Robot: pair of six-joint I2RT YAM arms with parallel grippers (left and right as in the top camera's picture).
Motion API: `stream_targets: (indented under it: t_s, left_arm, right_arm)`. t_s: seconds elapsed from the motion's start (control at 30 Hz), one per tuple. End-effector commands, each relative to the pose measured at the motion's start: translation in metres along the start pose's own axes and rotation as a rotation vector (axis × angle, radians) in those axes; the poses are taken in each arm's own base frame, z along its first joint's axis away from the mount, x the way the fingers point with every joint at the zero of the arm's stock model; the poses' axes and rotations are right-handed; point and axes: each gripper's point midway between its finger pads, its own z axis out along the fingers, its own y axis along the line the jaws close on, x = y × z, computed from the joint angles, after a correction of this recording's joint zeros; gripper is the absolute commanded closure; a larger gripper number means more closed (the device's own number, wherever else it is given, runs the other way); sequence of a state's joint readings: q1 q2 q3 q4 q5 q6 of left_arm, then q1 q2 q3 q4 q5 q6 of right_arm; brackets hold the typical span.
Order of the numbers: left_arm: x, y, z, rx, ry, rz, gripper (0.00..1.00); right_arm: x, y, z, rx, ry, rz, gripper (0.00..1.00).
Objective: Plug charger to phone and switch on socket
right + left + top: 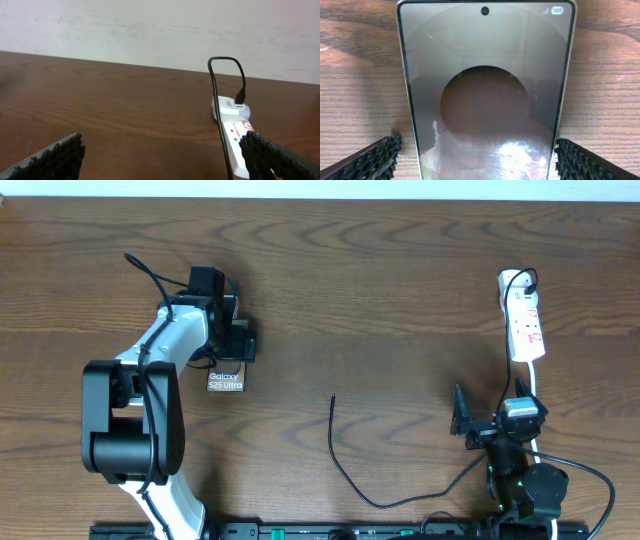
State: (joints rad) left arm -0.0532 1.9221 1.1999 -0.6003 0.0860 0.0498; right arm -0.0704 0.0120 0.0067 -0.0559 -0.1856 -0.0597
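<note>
The phone [225,381] lies flat on the table at the left, its "Galaxy S25 Ultra" lettering showing. In the left wrist view its glossy face [485,75] fills the frame. My left gripper [232,345] [480,160] is open, with one finger on each side of the phone's middle. The charger [337,455] lies loose at centre, its plug tip [333,397] pointing to the far side. The socket [523,320] [235,135] lies at the far right with a black plug in its far end. My right gripper [495,418] [162,155] is open and empty, just in front of the socket.
The charger's black cable [220,100] loops up from the plug and runs down along the socket's left side. A white wall stands behind the table's far edge. The arm bases stand along the front edge.
</note>
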Motion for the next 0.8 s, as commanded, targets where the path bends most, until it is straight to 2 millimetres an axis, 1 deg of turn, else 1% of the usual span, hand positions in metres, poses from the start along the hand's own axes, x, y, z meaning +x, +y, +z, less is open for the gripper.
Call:
stream_targets:
  t_s: [0.0, 0.77]
  left_arm:
    - [0.0049, 0.0062, 0.005, -0.029, 0.018, 0.007, 0.02]
    - [0.0075, 0.0014, 0.0076, -0.008, 0.031, 0.009, 0.02]
  right_arm:
    - [0.0003, 0.001, -0.0002, -0.003, 0.0, -0.009, 0.01]
    - [0.0003, 0.0009, -0.0002, -0.002, 0.0, -0.009, 0.01]
